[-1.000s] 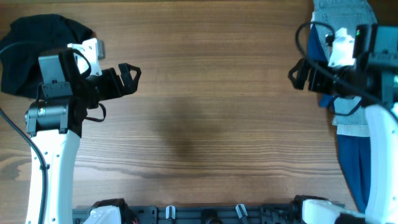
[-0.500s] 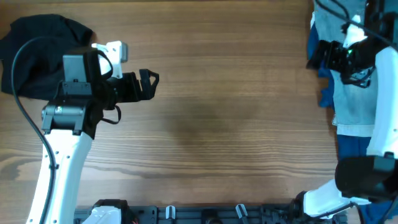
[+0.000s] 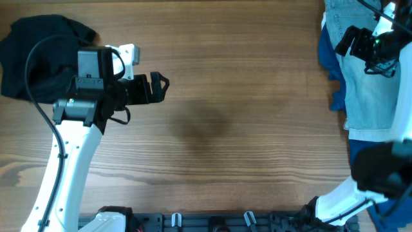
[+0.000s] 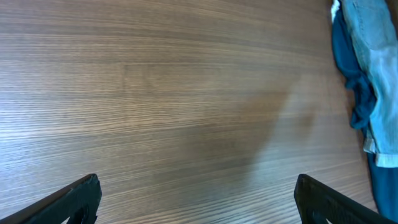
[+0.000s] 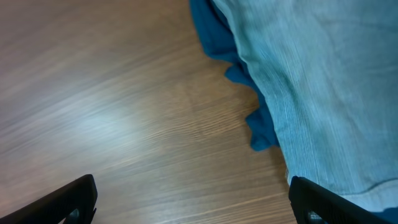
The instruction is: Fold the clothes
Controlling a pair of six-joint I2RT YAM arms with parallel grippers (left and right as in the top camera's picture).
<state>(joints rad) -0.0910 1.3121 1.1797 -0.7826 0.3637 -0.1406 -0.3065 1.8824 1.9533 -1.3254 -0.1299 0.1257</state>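
Left claw (image 3: 161, 87) & right claw (image 3: 344, 42) gape wide, wood table (image 3: 244, 129) between; denim shorts (image 3: 370, 96) along rt edge.

pale-blue shorts (image 3: 367, 90), a dark-blue garment (image 3: 327, 58), a black garment (image 3: 45, 32), and a brown table (image 3: 244, 77) (streaked with darker grain).

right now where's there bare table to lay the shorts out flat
The whole middle of the table is bare, from the open left gripper across to the edge of the dark-blue garment. Crowded: the right side, where the pale-blue denim shorts lie on the dark-blue garment below the open right gripper, and the far-left corner with the black garment.
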